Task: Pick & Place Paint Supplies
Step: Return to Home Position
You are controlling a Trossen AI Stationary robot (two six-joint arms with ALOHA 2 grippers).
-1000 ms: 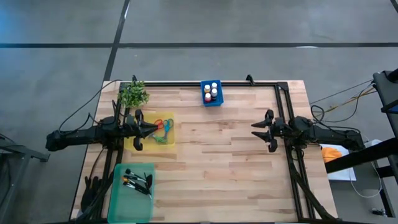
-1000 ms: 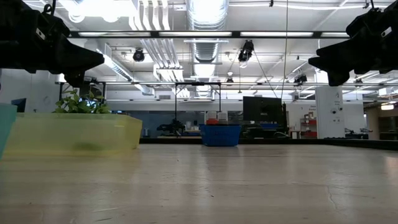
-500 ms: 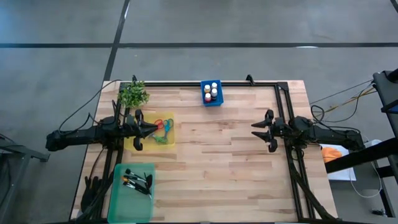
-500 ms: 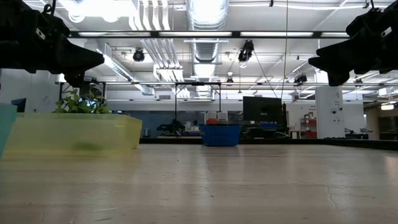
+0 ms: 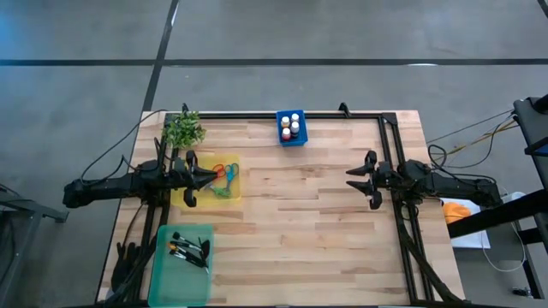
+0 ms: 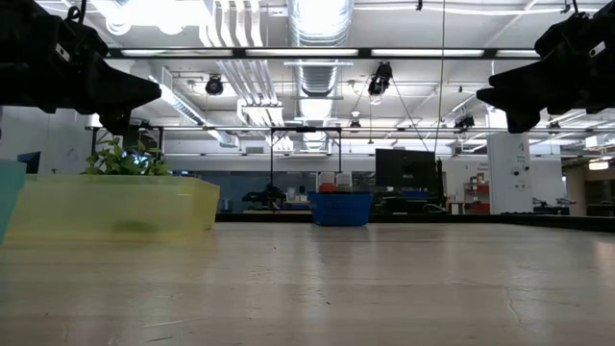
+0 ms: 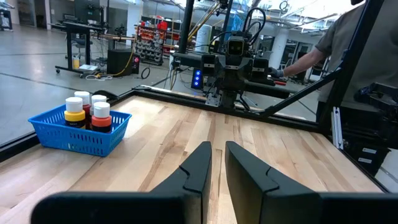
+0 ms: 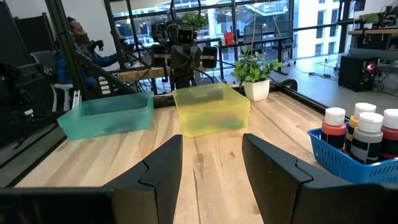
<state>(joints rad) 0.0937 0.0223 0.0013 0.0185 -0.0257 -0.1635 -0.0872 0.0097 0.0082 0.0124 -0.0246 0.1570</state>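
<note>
The white-capped paint bottles (image 5: pixel 291 127) stand upright and packed together in the blue bin (image 5: pixel 280 138) at the middle of the table's far edge. The wrist views show red, yellow, orange and black bottles among them, and their labels are too small to read. The scissors (image 5: pixel 224 174), with red, green and blue handles, lie in the yellow bin (image 5: pixel 232 197) on the left side of the wooden table (image 5: pixel 300 222). The dark paintbrushes (image 5: pixel 188 247) lie in the green bin (image 5: pixel 181 282) at the near left corner. A small potted plant (image 5: pixel 182 129) stands just behind the yellow bin.

The left gripper (image 5: pixel 213 177) hangs above the yellow bin, clear of the scissors. Its fingers stand almost together, with only a narrow slit of table showing between them, and they grip nothing. The right gripper (image 5: pixel 350 179) hovers over bare wood on the right side, well apart from every bin. Its jaws are clearly wider apart and empty. In the low view both grippers sit high above the tabletop. A person in a grey shirt (image 7: pixel 367 43) stands beyond the table's right side, and another sits beyond its left side.
</note>
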